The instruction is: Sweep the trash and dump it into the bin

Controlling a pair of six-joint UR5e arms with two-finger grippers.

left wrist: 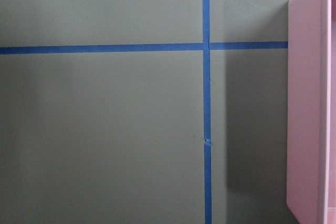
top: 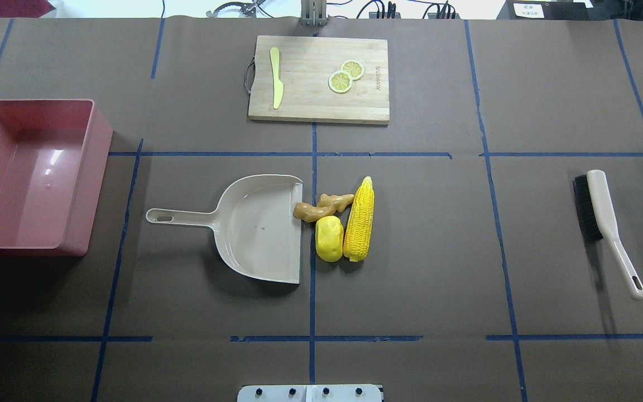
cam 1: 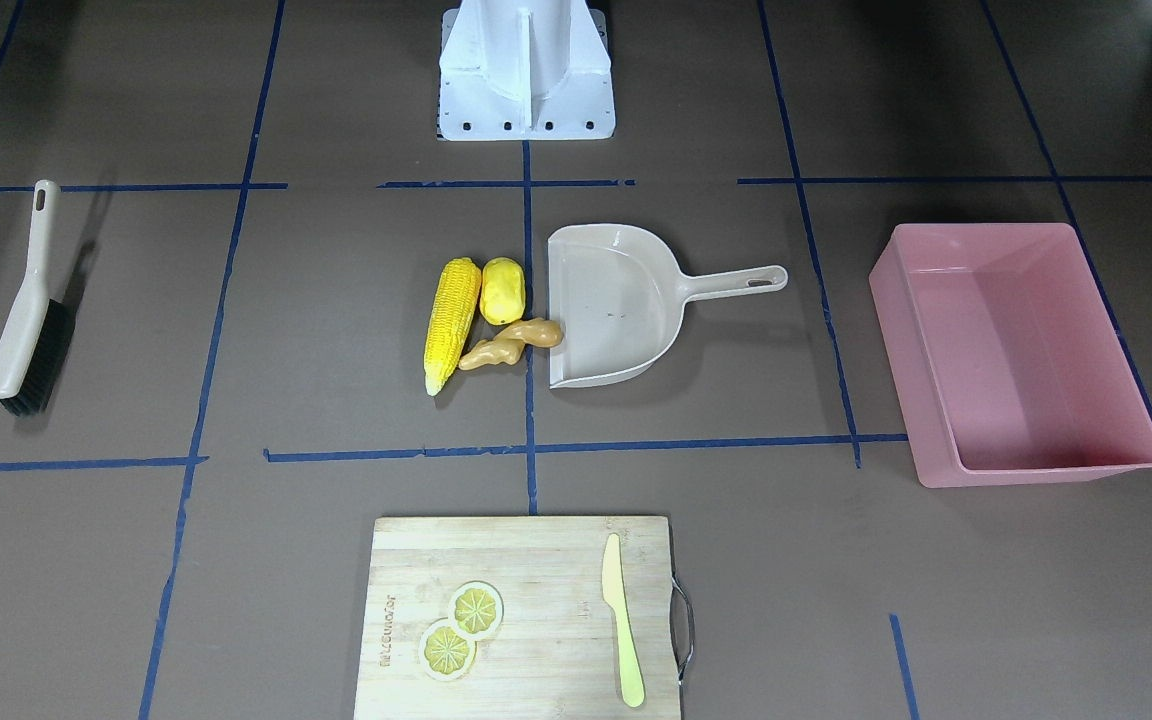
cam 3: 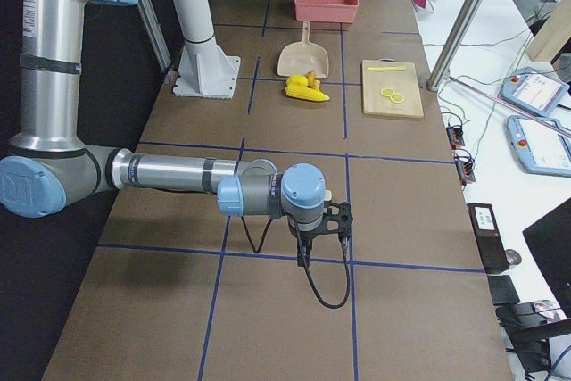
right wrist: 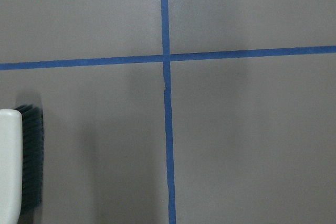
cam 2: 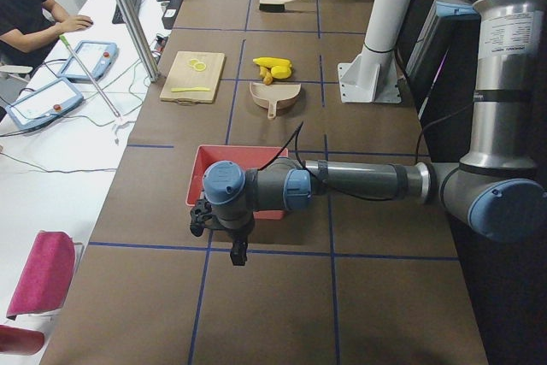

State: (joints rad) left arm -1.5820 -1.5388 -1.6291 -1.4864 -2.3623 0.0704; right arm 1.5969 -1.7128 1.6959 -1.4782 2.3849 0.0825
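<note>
The trash lies in a cluster mid-table: a long corn cob, a rounded yellow potato-like lump and a tan ginger root. The ginger touches the open mouth of a beige dustpan. The pink bin stands empty toward my left end. My left gripper hovers past the bin's outer wall; I cannot tell whether it is open or shut. My right gripper hovers near the brush; its state is also unclear.
A beige hand brush with dark bristles lies at my right end. A wooden cutting board at the far edge carries two lemon slices and a pale yellow knife. A seated person appears beyond the table in the exterior left view.
</note>
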